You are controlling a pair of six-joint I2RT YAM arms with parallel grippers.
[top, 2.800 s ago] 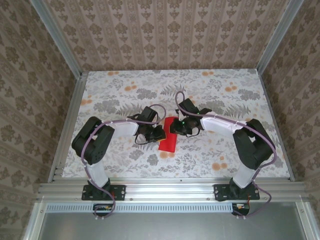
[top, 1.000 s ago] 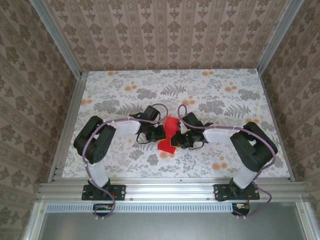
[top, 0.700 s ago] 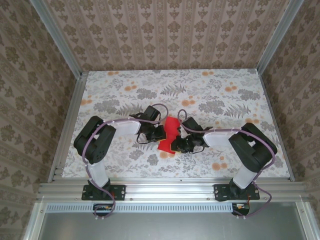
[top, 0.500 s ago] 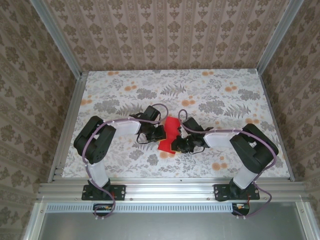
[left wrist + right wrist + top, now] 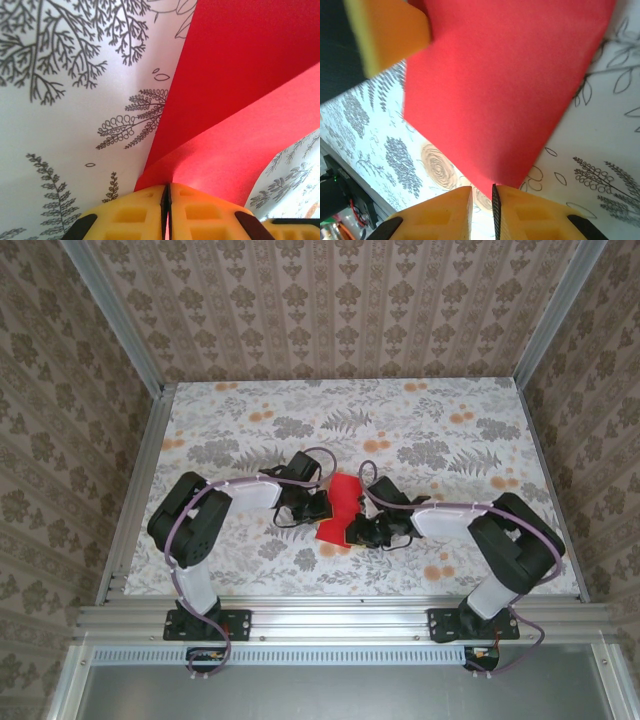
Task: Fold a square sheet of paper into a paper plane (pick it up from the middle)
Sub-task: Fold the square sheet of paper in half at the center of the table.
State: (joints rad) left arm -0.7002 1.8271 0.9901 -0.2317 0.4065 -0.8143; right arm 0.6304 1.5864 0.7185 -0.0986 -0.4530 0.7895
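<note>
Paper: the red sheet of paper (image 5: 338, 508) sits around the middle of the table (image 5: 450, 420), a little closer to the near edge than to the far one, as a creased, angular shape between my two grippers.
Left gripper: my left gripper (image 5: 318, 504) is at the sheet's left side. On the left wrist camera its yellow fingers (image 5: 135, 212) are pressed together, with a strip of the red sheet (image 5: 240, 75) clamped between them. From that pinch the paper fans away in two layers, one of them raised off the table.
Right gripper: my right gripper (image 5: 360, 531) is at the sheet's near right side. On the right wrist camera its fingers (image 5: 437, 212) stand a narrow slit apart, and a corner of the sheet (image 5: 505, 85) comes down right to that slit. I cannot tell whether the corner is pinched or merely touching.
Table: white with a grey leaf pattern and orange flowers.
</note>
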